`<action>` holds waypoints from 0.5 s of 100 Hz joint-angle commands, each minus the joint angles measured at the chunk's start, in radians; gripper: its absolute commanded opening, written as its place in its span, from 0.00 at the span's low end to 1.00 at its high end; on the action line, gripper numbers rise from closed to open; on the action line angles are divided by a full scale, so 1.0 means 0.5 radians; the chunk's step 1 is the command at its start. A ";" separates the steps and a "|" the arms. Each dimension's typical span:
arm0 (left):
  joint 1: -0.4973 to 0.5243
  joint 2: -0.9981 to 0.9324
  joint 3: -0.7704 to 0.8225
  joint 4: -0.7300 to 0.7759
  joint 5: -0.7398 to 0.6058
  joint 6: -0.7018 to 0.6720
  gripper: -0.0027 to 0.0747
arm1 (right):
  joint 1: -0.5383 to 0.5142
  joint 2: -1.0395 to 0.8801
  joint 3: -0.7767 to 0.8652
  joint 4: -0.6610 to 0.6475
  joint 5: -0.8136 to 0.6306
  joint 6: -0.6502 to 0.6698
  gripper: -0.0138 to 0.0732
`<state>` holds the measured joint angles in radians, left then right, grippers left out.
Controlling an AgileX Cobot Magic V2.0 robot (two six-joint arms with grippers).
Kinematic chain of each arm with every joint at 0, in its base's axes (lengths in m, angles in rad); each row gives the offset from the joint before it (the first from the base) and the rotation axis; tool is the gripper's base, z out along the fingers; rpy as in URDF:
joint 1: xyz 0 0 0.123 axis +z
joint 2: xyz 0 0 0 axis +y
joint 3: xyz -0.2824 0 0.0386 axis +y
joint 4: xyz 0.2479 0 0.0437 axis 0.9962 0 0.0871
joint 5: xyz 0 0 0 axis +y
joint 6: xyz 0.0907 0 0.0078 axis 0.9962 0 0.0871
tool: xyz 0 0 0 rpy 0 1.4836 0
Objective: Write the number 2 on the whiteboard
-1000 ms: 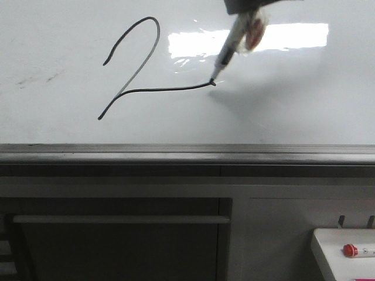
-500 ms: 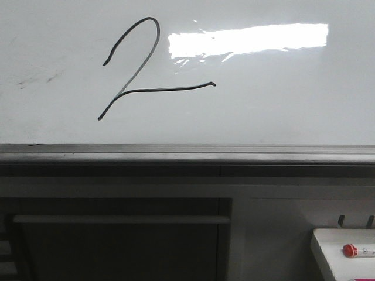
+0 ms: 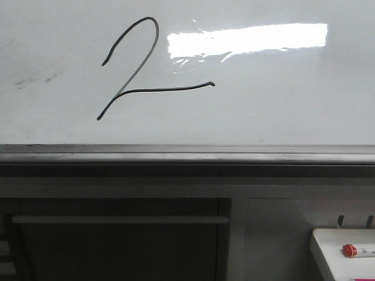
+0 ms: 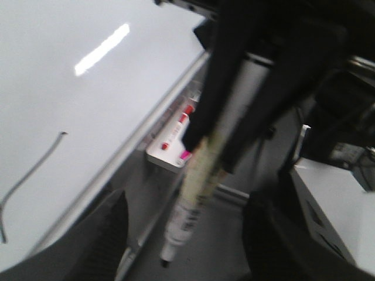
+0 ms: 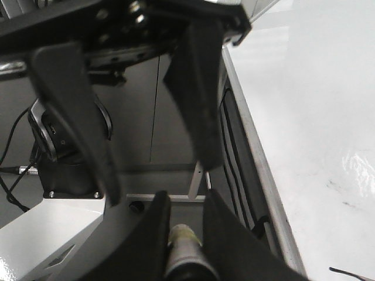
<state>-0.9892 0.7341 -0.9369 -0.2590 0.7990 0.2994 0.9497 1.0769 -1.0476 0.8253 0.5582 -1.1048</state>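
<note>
Front view shows the large glossy white whiteboard (image 3: pixel 281 105) filling the upper half of the scene. At about 10 o'clock from the board's centre sits the thin black hand-drawn number 2 (image 3: pixel 136 70), complete with curved top, slanting stroke and long tail running toward 3 o'clock. A bright rectangular glare patch (image 3: pixel 246 38) lies just past the figure's top, toward 1 o'clock. Faint grey smudges (image 3: pixel 35 78) mark the board at 9 o'clock. A grey metal ledge (image 3: pixel 187 153) runs under the board. At 5 o'clock, a small white tray (image 3: pixel 331 246) carries a red-capped marker (image 3: pixel 357 250). Neither arm appears in this view.

Left wrist view supplies what the front view lacks: the right gripper (image 4: pixel 202 143) with its dark fingers (image 4: pixel 225 76) closed on a pale-barrelled marker pen (image 4: pixel 190 205), the tip clear of the board; the picture is blurred. Part of the figure's tail and the tray also show there.

Right wrist view shows the left gripper (image 5: pixel 143 117) with its black fingers (image 5: pixel 196 88) spread wide and holding nothing, beside the board's edge. The marker sits below, held in the right gripper.
</note>
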 commanded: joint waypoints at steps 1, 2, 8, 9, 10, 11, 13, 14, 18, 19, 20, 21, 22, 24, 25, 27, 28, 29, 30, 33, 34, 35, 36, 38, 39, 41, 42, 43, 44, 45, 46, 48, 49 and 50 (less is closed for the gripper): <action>-0.013 0.054 -0.071 -0.233 0.047 0.137 0.47 | 0.011 -0.027 -0.099 0.081 -0.103 -0.025 0.07; -0.013 0.058 -0.071 -0.247 0.065 0.148 0.46 | 0.015 -0.027 -0.105 0.081 -0.103 -0.025 0.07; -0.013 0.078 -0.071 -0.247 0.093 0.152 0.44 | 0.042 -0.027 -0.129 0.081 -0.089 -0.025 0.07; -0.013 0.078 -0.071 -0.247 0.093 0.152 0.44 | 0.050 -0.027 -0.136 0.081 -0.089 -0.025 0.07; -0.013 0.078 -0.071 -0.247 0.093 0.152 0.44 | 0.054 -0.027 -0.140 0.081 -0.089 -0.025 0.07; -0.013 0.083 -0.071 -0.247 0.093 0.152 0.44 | 0.058 -0.027 -0.145 0.081 -0.089 -0.025 0.07; -0.013 0.083 -0.071 -0.243 0.084 0.152 0.44 | 0.070 -0.027 -0.151 0.081 -0.084 -0.026 0.07; -0.013 0.083 -0.071 -0.243 0.076 0.152 0.44 | 0.077 -0.027 -0.157 0.081 -0.084 -0.026 0.07; -0.013 0.083 -0.071 -0.247 0.049 0.152 0.44 | 0.094 -0.027 -0.166 0.081 -0.080 -0.026 0.07; -0.013 0.083 -0.071 -0.247 0.043 0.152 0.44 | 0.101 -0.027 -0.170 0.081 -0.080 -0.026 0.07; -0.013 0.083 -0.071 -0.247 0.034 0.152 0.44 | 0.105 -0.027 -0.170 0.081 -0.075 -0.026 0.07; -0.013 0.083 -0.071 -0.250 0.029 0.152 0.44 | 0.111 -0.027 -0.174 0.081 -0.075 -0.026 0.07; -0.013 0.083 -0.071 -0.250 0.019 0.152 0.44 | 0.110 -0.027 -0.175 0.081 -0.070 -0.026 0.07; -0.013 0.083 -0.071 -0.250 0.010 0.152 0.44 | 0.115 -0.027 -0.178 0.085 -0.060 -0.026 0.07; -0.013 0.083 -0.071 -0.250 0.005 0.152 0.44 | 0.121 -0.027 -0.183 0.085 -0.053 -0.026 0.07; -0.013 0.083 -0.071 -0.250 -0.004 0.152 0.44 | 0.125 -0.027 -0.186 0.085 -0.036 -0.026 0.07; -0.013 0.083 -0.071 -0.250 -0.005 0.152 0.44 | 0.125 -0.027 -0.186 0.085 -0.031 -0.026 0.07; -0.013 0.083 -0.071 -0.250 -0.008 0.152 0.44 | 0.125 -0.027 -0.188 0.085 -0.022 -0.026 0.07; -0.013 0.083 -0.071 -0.250 -0.012 0.152 0.44 | 0.125 -0.027 -0.188 0.085 -0.018 -0.026 0.07; -0.013 0.083 -0.071 -0.250 -0.019 0.152 0.44 | 0.125 -0.027 -0.191 0.092 0.000 -0.026 0.07; -0.013 0.083 -0.071 -0.242 -0.024 0.152 0.44 | 0.125 -0.027 -0.191 0.095 0.007 -0.026 0.07; -0.013 0.083 -0.071 -0.242 -0.024 0.152 0.44 | 0.125 -0.027 -0.191 0.095 0.007 -0.026 0.07; -0.013 0.083 -0.071 -0.237 -0.033 0.152 0.44 | 0.125 -0.027 -0.191 0.098 0.013 -0.026 0.07; -0.013 0.083 -0.071 -0.232 -0.037 0.152 0.44 | 0.125 -0.027 -0.191 0.098 0.022 -0.026 0.07; -0.013 0.083 -0.071 -0.232 -0.043 0.152 0.44 | 0.125 -0.027 -0.191 0.098 0.022 -0.026 0.07; -0.013 0.083 -0.071 -0.232 -0.051 0.152 0.44 | 0.125 -0.027 -0.191 0.098 0.032 -0.026 0.07; -0.013 0.083 -0.071 -0.232 -0.051 0.152 0.44 | 0.125 -0.027 -0.191 0.098 0.032 -0.026 0.07; -0.013 0.083 -0.071 -0.232 -0.057 0.152 0.44 | 0.125 -0.027 -0.191 0.098 0.037 -0.026 0.07; -0.013 0.083 -0.071 -0.232 -0.057 0.152 0.44 | 0.125 -0.027 -0.191 0.102 0.042 -0.026 0.07; -0.013 0.083 -0.071 -0.232 -0.057 0.152 0.44 | 0.125 -0.027 -0.191 0.102 0.046 -0.026 0.07; -0.013 0.083 -0.071 -0.232 -0.060 0.152 0.44 | 0.125 -0.027 -0.191 0.102 0.047 -0.026 0.07; -0.013 0.083 -0.071 -0.232 -0.060 0.152 0.44 | 0.125 -0.032 -0.191 0.102 0.052 -0.026 0.07; -0.013 0.083 -0.071 -0.232 -0.060 0.152 0.44 | 0.125 -0.032 -0.191 0.102 0.056 -0.026 0.07; -0.013 0.088 -0.071 -0.232 -0.060 0.152 0.44 | 0.125 -0.032 -0.191 0.102 0.061 -0.026 0.07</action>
<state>-0.9892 0.7735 -0.9409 -0.3461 0.8430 0.3744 1.0109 1.0769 -1.1095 0.8345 0.6138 -1.1086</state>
